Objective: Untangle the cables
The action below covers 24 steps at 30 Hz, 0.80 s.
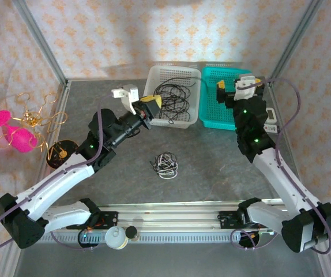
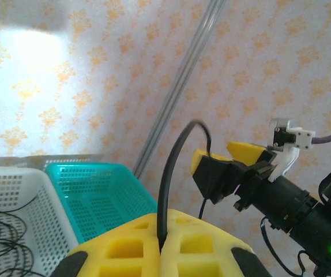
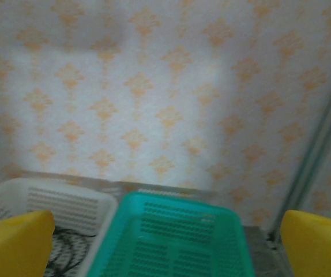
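Note:
My left gripper [image 1: 152,107] hovers at the left end of the white basket [image 1: 193,117], its yellow fingers [image 2: 206,248] shut on a black cable [image 2: 170,173]. That cable arcs up and over toward my right gripper [image 2: 226,163], and a thin strand hangs below those fingers. The right gripper [image 1: 226,92] is above the teal basket [image 1: 211,118], jaws wide open with nothing between them [image 3: 165,222]. More black cables [image 1: 174,98] lie looped in the white basket. A small black-and-white tangle [image 1: 166,165] rests on the grey table between the arms.
A gold wire ornament [image 1: 36,118] and pink pieces [image 1: 18,138] sit at the left wall. A white cup [image 1: 115,236] stands on the front rail. Metal frame posts rise at the back corners, one close behind the teal basket [image 3: 177,199].

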Each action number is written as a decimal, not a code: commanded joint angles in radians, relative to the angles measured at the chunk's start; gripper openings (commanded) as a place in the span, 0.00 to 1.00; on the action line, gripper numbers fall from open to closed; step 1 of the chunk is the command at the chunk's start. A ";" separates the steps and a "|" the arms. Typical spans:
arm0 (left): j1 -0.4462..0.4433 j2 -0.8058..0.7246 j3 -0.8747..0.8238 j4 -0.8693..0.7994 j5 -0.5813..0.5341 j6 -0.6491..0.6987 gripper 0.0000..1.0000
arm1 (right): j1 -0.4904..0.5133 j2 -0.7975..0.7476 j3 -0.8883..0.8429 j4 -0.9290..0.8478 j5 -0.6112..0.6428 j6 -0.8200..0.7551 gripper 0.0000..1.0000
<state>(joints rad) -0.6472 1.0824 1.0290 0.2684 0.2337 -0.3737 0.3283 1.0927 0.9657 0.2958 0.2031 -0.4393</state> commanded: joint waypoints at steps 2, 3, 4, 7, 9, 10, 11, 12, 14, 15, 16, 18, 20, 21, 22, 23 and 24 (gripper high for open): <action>0.013 -0.017 0.083 -0.143 -0.057 0.042 0.00 | -0.023 0.047 0.101 0.024 0.066 0.003 1.00; 0.013 -0.016 0.097 -0.159 -0.069 0.036 0.00 | -0.044 0.042 0.108 0.005 -0.005 0.069 1.00; 0.015 -0.015 0.107 -0.169 -0.079 0.031 0.00 | -0.070 0.034 0.107 -0.012 -0.088 0.133 1.00; 0.019 -0.012 0.126 -0.180 -0.085 0.022 0.00 | -0.140 0.008 0.065 -0.006 -0.374 0.323 1.00; 0.023 -0.006 0.141 -0.189 -0.080 0.022 0.00 | -0.163 0.001 0.038 -0.006 -0.568 0.398 1.00; 0.025 -0.001 0.149 -0.198 -0.078 0.023 0.00 | -0.164 -0.003 0.019 -0.001 -0.652 0.422 0.99; 0.026 0.003 0.159 -0.205 -0.076 0.023 0.00 | -0.165 -0.008 -0.005 0.017 -0.723 0.456 0.97; 0.027 0.007 0.165 -0.211 -0.076 0.024 0.00 | -0.164 -0.013 -0.029 0.036 -0.792 0.483 0.96; 0.030 0.014 0.176 -0.218 -0.074 0.027 0.00 | -0.164 -0.029 -0.104 0.121 -0.944 0.549 0.92; 0.032 0.016 0.179 -0.219 -0.075 0.028 0.00 | -0.165 -0.036 -0.139 0.158 -0.980 0.575 0.91; 0.033 0.019 0.185 -0.218 -0.075 0.030 0.00 | -0.163 -0.048 -0.178 0.196 -0.987 0.611 0.90; 0.039 0.025 0.198 -0.214 -0.079 0.033 0.00 | -0.163 -0.060 -0.242 0.247 -0.943 0.677 0.87; 0.051 0.048 0.227 -0.218 -0.076 0.035 0.00 | -0.161 -0.065 -0.290 0.258 -0.899 0.717 0.84; 0.058 0.064 0.251 -0.227 -0.072 0.034 0.00 | -0.159 -0.064 -0.306 0.251 -0.887 0.734 0.83; 0.069 0.088 0.286 -0.245 -0.065 0.033 0.00 | -0.154 -0.063 -0.324 0.245 -0.887 0.745 0.83; 0.079 0.116 0.323 -0.267 -0.058 0.037 0.00 | -0.144 -0.065 -0.341 0.238 -0.889 0.745 0.82; 0.088 0.141 0.357 -0.280 -0.053 0.044 0.00 | -0.131 -0.069 -0.352 0.230 -0.880 0.742 0.81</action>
<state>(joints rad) -0.5823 1.1778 1.2949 0.0299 0.1719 -0.3603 0.1722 1.0550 0.6308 0.4606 -0.6552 0.2367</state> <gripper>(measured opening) 0.041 0.818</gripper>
